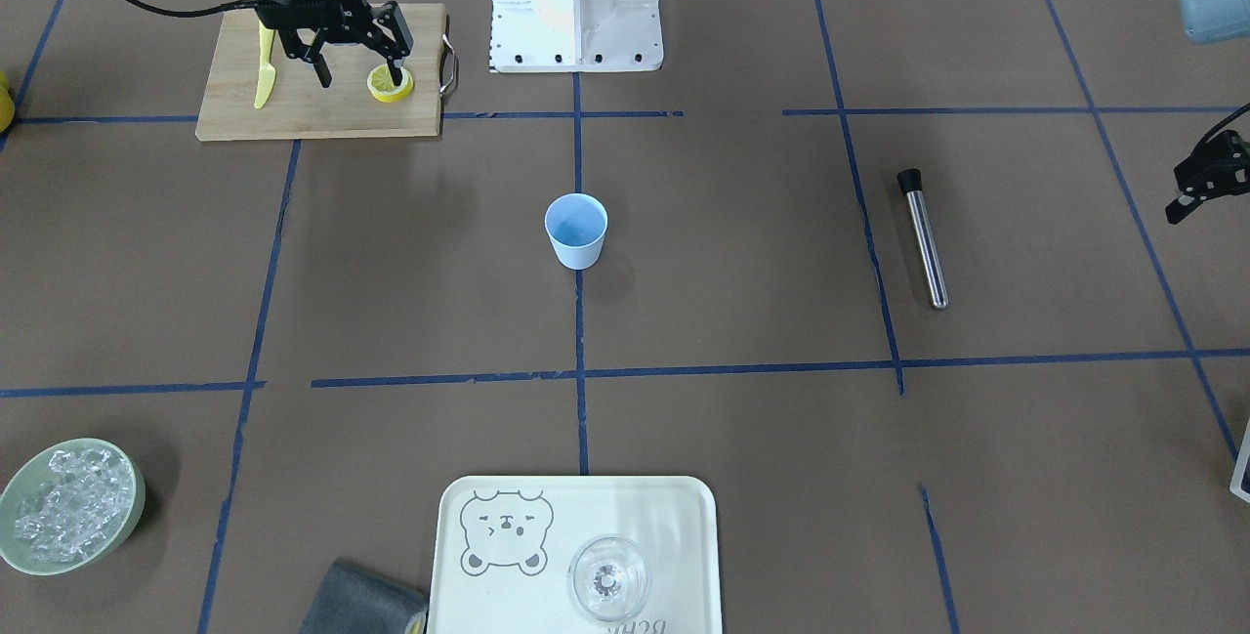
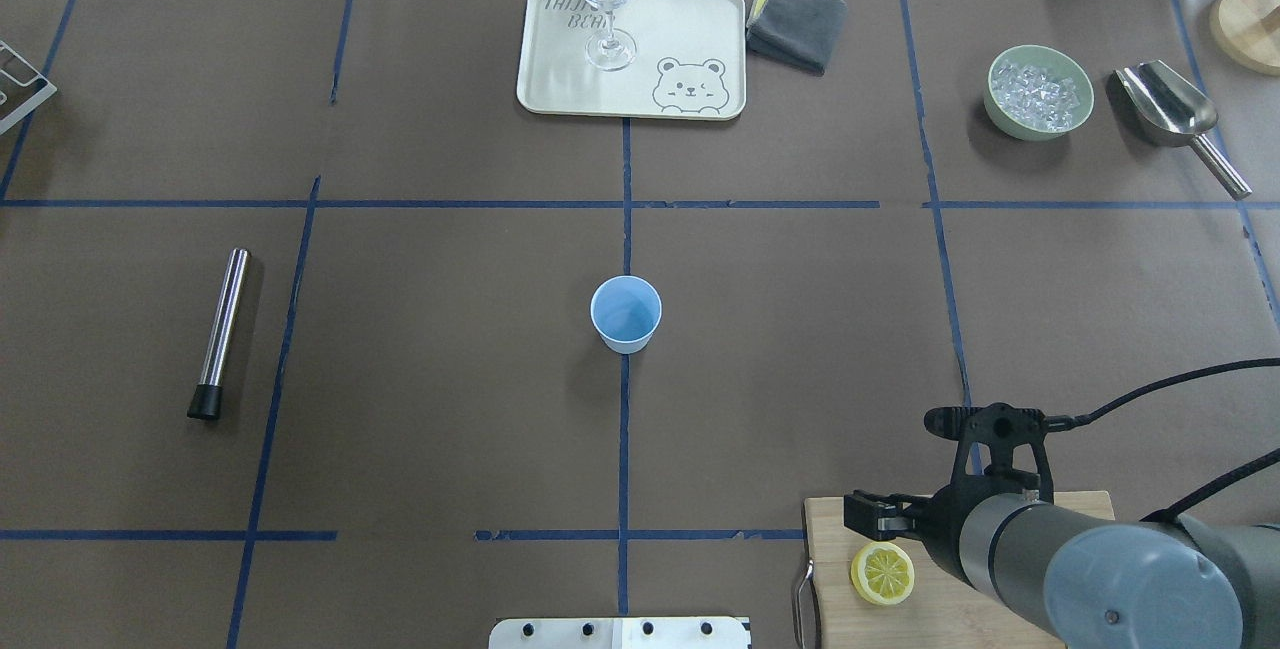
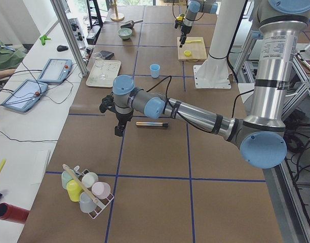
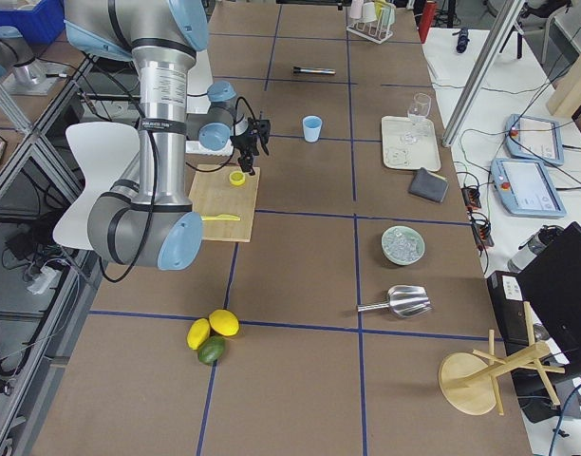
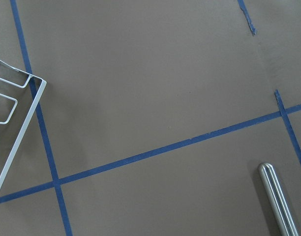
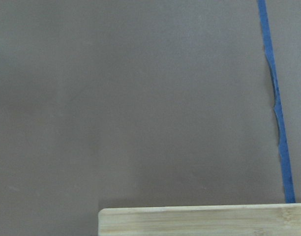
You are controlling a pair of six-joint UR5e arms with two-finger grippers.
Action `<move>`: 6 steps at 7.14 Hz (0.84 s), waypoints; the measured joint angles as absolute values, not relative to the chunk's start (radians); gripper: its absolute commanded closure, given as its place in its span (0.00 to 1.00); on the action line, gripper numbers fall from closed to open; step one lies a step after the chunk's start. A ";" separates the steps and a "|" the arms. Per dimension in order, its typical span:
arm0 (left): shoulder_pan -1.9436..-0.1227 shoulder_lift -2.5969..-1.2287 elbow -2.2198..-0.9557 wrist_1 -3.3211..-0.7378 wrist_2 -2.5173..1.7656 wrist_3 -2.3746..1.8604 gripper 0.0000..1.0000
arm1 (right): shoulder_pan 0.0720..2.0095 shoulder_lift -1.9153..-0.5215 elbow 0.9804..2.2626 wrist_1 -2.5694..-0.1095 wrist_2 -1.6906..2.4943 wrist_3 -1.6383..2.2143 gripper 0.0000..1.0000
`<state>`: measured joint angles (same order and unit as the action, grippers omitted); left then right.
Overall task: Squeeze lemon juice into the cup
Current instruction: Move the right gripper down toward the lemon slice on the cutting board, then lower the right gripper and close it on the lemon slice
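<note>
A yellow lemon slice point(image 1: 389, 85) lies flat on the wooden cutting board point(image 1: 322, 118) at the robot's right; it also shows in the overhead view point(image 2: 882, 572). My right gripper point(image 1: 360, 79) hangs open over the board. One fingertip point(image 1: 398, 72) is at the slice, the other stands apart over the middle of the board. The light-blue cup point(image 1: 576, 230) stands upright at the table's middle point(image 2: 626, 314), far from both grippers. My left gripper point(image 1: 1199, 183) shows only partly at the view's edge, and it is open.
A steel muddler point(image 1: 923, 241) lies on the robot's left side. On the far side are a tray point(image 1: 674, 507) with a clear glass point(image 1: 607, 577), a grey cloth point(image 1: 361, 605), a bowl of ice point(image 1: 68, 507) and a scoop point(image 2: 1175, 114). A wire rack point(image 5: 13, 123) is near the left gripper.
</note>
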<state>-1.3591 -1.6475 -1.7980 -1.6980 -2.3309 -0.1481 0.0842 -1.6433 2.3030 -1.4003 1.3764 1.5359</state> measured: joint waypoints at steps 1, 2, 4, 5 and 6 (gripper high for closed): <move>-1.359 -1.648 -1.797 -1.698 -2.331 -0.148 0.00 | 0.051 -1.624 2.281 -1.401 1.345 1.541 0.00; -1.359 -1.647 -1.796 -1.698 -2.332 -0.147 0.00 | 0.035 -1.591 2.239 -1.401 1.332 1.543 0.00; -1.359 -1.648 -1.794 -1.699 -2.332 -0.147 0.00 | 0.028 -1.569 2.194 -1.399 1.327 1.543 0.00; -1.359 -1.647 -1.794 -1.699 -2.332 -0.147 0.00 | 0.028 -1.575 2.189 -1.399 1.327 1.543 0.00; -1.359 -1.647 -1.794 -1.699 -2.332 -0.147 0.00 | 0.026 -1.582 2.186 -1.398 1.327 1.543 0.00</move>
